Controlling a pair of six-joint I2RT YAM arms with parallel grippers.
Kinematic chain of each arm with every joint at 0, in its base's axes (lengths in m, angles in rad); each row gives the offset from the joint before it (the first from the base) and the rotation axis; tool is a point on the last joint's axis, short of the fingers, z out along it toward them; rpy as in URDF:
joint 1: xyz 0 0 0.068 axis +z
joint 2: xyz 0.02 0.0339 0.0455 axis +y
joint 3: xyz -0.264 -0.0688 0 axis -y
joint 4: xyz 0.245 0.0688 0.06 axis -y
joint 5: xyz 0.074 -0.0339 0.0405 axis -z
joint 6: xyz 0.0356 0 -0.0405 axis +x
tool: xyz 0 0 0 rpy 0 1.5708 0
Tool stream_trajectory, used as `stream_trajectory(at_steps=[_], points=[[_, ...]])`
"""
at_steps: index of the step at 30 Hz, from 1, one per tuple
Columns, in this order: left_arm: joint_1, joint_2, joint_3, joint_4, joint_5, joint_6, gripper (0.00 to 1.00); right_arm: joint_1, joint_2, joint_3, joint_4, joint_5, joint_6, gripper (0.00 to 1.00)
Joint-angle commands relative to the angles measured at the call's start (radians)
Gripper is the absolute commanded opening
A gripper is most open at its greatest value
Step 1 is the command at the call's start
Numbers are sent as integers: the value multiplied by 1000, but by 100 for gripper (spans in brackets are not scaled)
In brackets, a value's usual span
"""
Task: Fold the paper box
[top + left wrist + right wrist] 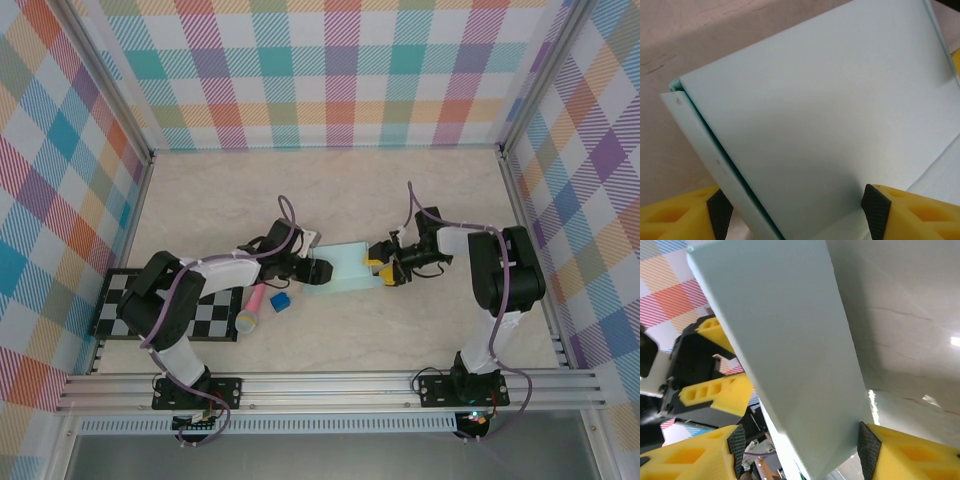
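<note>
Marbled desk [330, 190], plaid walls, paper box [345, 270] mid-desk, left end effector [318, 270] and right end effector [383, 274] spread astride its ends, contact unclear.

The paper box [840, 110] is thin matt card, pale mint, smooth with crisp creased edges. The tabletop [330, 190] looks like polished beige marble-patterned laminate with a soft sheen. The left gripper [797, 210] has yellow moulded plastic fingers [675, 215] with dark rubbery pads [876, 207].
</note>
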Motion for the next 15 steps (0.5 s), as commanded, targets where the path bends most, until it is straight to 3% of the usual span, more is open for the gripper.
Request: stream_trajectory(at_steps=[1, 5, 10, 15], points=[[18, -41, 30, 4, 168, -65, 71, 11, -50, 0, 88, -114, 56, 63], [37, -56, 52, -10, 195, -98, 70, 11, -69, 26, 36, -104, 21, 63], [59, -45, 46, 37, 245, -149, 61, 11, -95, 47, -36, -19, -57, 69], [65, 0, 45, 50, 308, -174, 51, 11, -71, 9, 59, -21, -13, 70]])
